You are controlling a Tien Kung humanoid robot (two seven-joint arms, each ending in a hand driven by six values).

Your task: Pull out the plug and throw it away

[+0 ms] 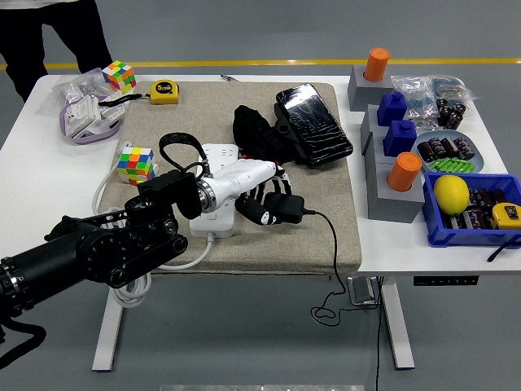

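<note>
My left hand (264,204), white with black fingers, is shut on a black plug adapter (286,208) and holds it just right of the white power strip (215,208), clear of its sockets. The plug's black cable (332,252) runs right over the beige mat (317,220) and hangs off the table's front edge. The black left arm (106,248) comes in from the lower left. The right arm is out of view.
A black phone (313,124) and black cloth (256,134) lie on the mat behind. Two Rubik's cubes (136,163), a yellow tape measure (165,90) and a bag lie left. Grey blocks and a blue bin (472,212) with a lemon stand right. A person (49,32) stands far left.
</note>
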